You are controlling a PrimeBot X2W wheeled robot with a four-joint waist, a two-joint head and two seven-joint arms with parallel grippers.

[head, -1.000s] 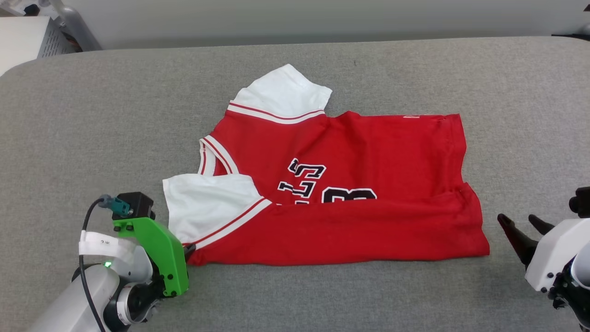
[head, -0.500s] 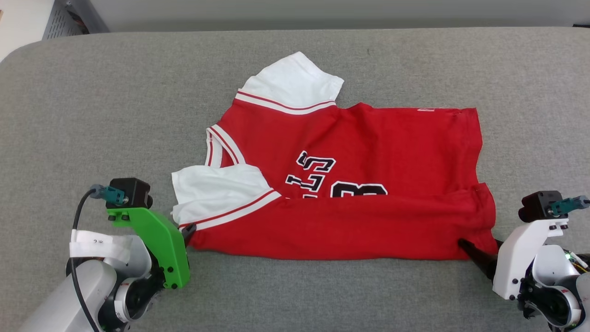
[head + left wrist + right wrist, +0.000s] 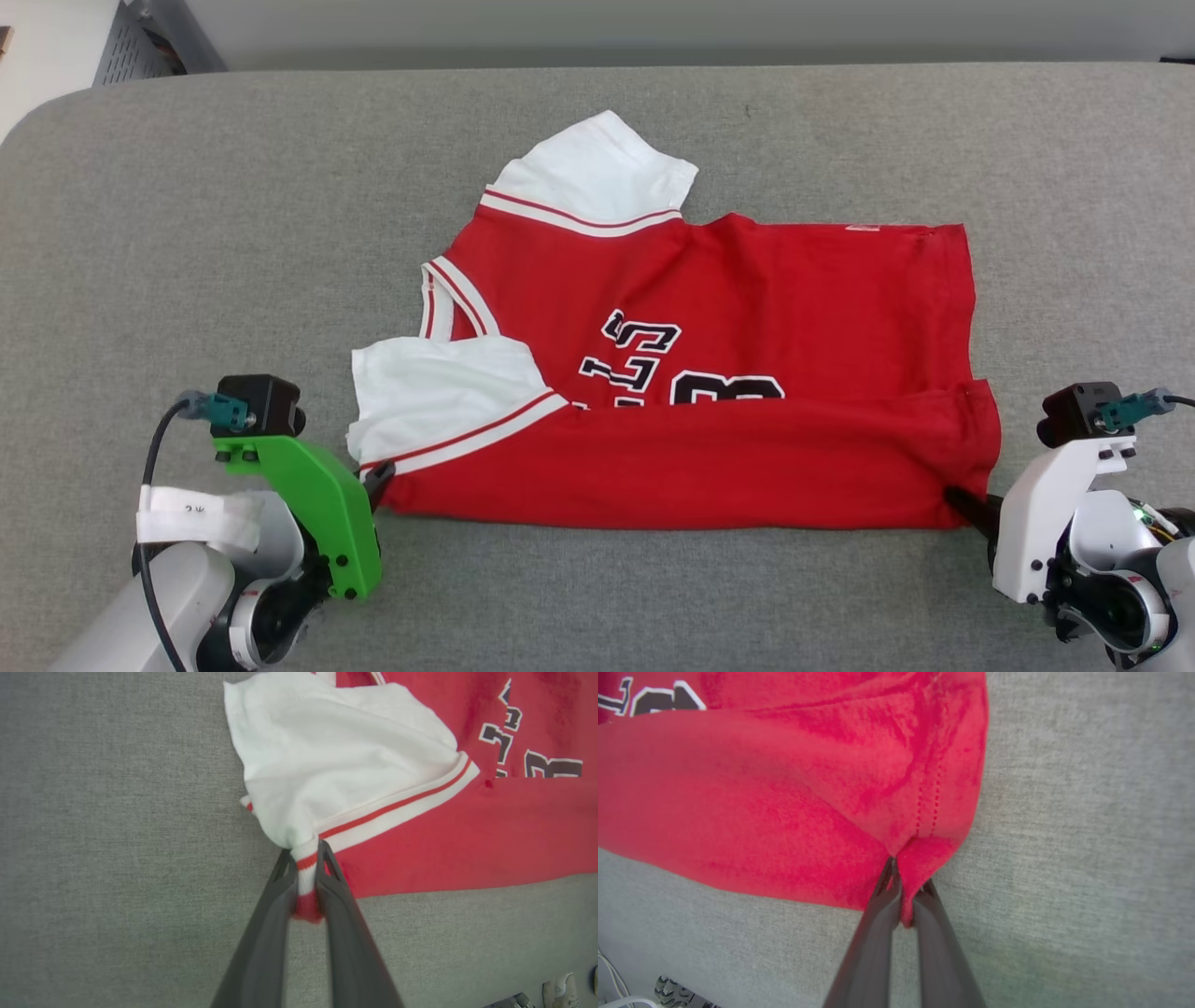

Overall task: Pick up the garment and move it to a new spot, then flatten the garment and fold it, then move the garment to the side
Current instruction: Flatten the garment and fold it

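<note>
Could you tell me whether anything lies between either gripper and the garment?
Nothing visible does: the left gripper is shut on the garment by its sleeve, the right gripper on its hem corner.

The left wrist's green bracket (image 3: 317,509) carries a black camera block (image 3: 263,401) and a teal plug (image 3: 224,411); a white tape band (image 3: 191,511) is on the arm link beside it. The right bracket (image 3: 1036,532) is white. The fingers (image 3: 266,942) are dark and tapering.
</note>
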